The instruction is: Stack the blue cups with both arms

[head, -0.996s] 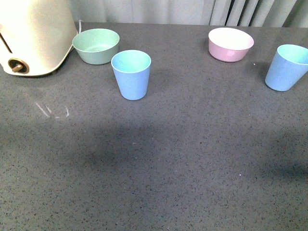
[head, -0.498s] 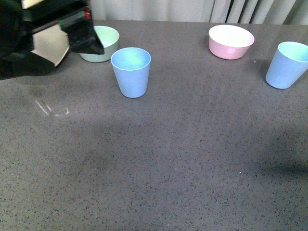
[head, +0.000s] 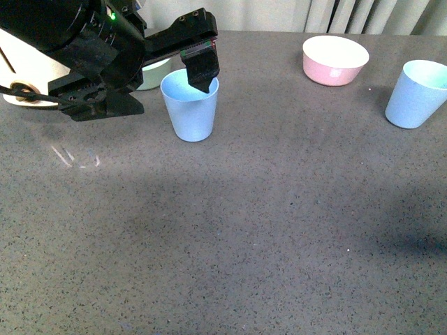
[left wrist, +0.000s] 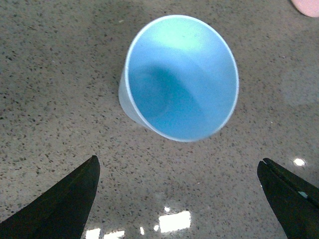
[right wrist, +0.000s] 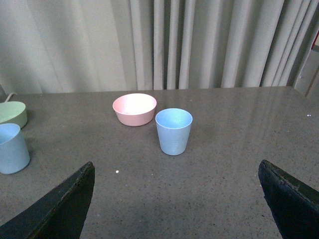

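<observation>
The left gripper (left wrist: 182, 196) has been brought in from the left edge within the last second and is now held over the left cup (head: 190, 112). That cup is left upright and unmoved, just in front of the green bowl (right wrist: 12, 113). The jaws are spread wide, wider than the rim, and no contact is seen. The right gripper (right wrist: 177, 201) is likewise held wide and empty. The right cup (right wrist: 173, 132) is seen well ahead of it, upright near the pink bowl (right wrist: 134, 108), also unmoved. Neither of the 2 cups is grasped yet, so the task is judged to be at the approach stage. A descent and a closing on the left cup are called for next.
</observation>
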Robot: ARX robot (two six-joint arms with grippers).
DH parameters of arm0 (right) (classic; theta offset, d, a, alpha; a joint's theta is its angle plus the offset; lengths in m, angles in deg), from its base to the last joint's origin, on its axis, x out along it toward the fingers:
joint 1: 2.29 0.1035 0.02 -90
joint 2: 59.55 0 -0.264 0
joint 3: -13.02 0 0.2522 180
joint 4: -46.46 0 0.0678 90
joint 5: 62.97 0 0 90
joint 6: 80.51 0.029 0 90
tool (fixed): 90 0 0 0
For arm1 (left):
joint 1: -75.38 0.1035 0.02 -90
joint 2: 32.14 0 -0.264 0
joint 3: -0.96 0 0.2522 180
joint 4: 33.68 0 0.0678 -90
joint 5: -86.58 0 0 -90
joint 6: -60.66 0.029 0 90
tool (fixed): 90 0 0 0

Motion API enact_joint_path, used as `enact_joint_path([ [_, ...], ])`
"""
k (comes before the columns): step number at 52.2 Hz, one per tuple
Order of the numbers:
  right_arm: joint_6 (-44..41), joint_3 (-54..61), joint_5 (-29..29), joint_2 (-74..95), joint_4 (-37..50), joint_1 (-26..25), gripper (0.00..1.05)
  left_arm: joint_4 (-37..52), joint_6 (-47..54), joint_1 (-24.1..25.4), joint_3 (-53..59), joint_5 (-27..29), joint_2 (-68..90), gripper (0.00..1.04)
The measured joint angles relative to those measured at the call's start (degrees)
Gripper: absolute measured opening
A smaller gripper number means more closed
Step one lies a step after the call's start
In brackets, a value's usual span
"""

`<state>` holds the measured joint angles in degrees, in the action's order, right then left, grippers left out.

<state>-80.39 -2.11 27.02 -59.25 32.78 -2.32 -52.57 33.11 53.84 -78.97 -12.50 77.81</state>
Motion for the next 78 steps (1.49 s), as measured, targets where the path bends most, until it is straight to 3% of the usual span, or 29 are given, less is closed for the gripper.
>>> enact_joint_path([
  [26, 0.0, 0.0, 0.0, 0.0, 0.0, 0.0, 0.96, -11.0, -6.0, 0.8, -17.3, 4.7, 11.0, 0.95],
  [58, 0.0, 0.0, 0.0, 0.0, 0.0, 0.0, 0.96, -17.3, -10.1, -1.3, -21.5, 6.2, 14.5, 0.03],
  [78, 0.0, 0.0, 0.0, 0.0, 0.0, 0.0, 0.96, -20.1, -11.8, -7.4, -21.6, 7.1, 14.4, 0.02],
])
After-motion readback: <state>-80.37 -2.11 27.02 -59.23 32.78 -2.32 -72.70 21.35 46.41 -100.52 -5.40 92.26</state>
